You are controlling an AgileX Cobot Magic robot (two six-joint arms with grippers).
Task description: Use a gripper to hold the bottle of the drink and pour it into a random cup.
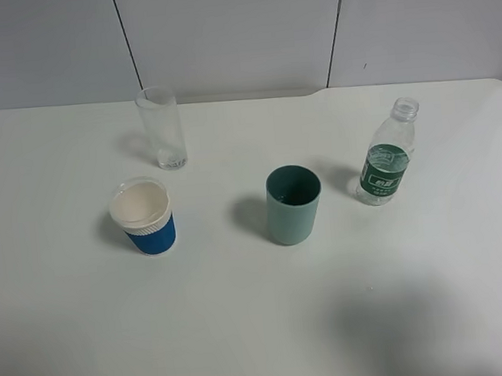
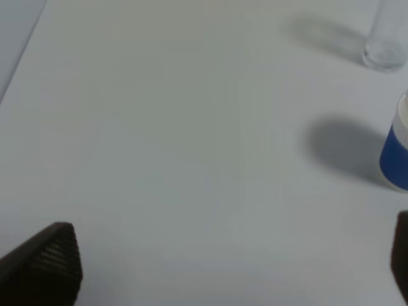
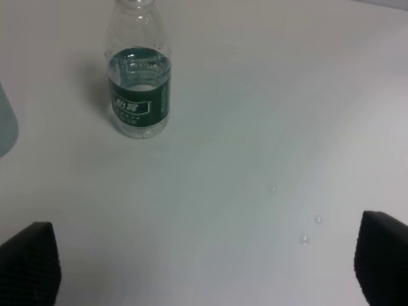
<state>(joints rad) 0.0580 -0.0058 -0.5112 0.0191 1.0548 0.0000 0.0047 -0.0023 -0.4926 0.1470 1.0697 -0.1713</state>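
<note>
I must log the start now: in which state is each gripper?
Left gripper: open, holding nothing; the paper cup is near its one side.
Right gripper: open, holding nothing; the bottle stands apart from it on the table.

In the left wrist view, the blue-sleeved white paper cup (image 2: 396, 153) and tall clear glass (image 2: 387, 35) are cropped. The right wrist view cuts off the clear green-labelled bottle's (image 3: 138, 83) mouth.

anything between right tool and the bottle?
Nothing solid. In the right wrist view, only bare table with a few droplets separates the open right tool from the bottle.
</note>
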